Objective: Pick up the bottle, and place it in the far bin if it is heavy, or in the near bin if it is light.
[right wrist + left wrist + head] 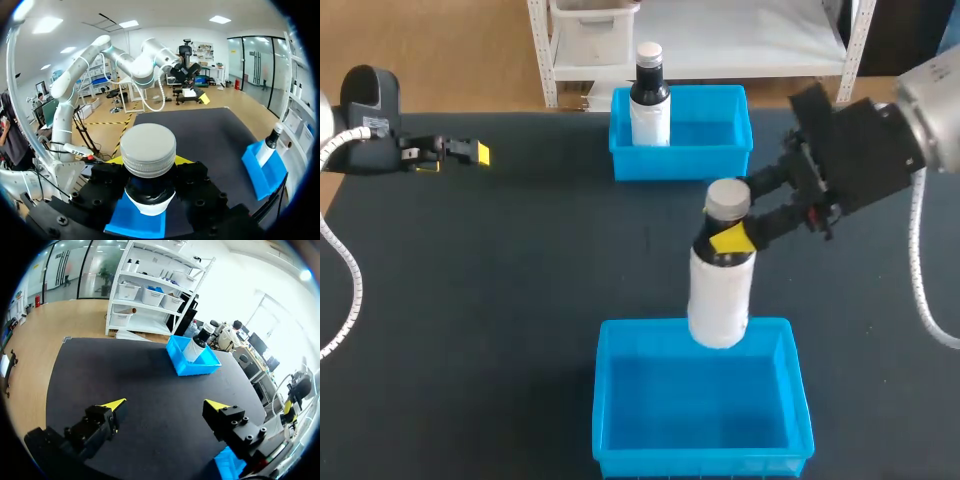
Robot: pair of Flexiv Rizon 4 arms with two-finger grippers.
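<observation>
Two blue bins sit on the dark worktop [470,300]: the near bin [603,400] at the lower middle of the head view, the far bin [735,140] at the upper middle. The right arm [880,150] enters from the upper right, and the left arm [360,120] lies along the upper left edge.

The white held bottle [720,295] hangs upright with its base over the near bin's far rim; whether it touches the rim cannot be told. The right tool [728,238] pinches its dark neck just under the grey cap [728,197]. A second bottle [650,100], with a dark shoulder and white lid, stands in the far bin's left corner. The left tool [470,152] is above bare worktop at the upper left, well apart from both bins.

Only the left wrist view shows that the left tool's yellow tips are spread wide with nothing between them, and that the far bin and second bottle lie ahead of it. Only the right wrist view looks down on the cap and shows a finger pressed to the neck on each side.
</observation>
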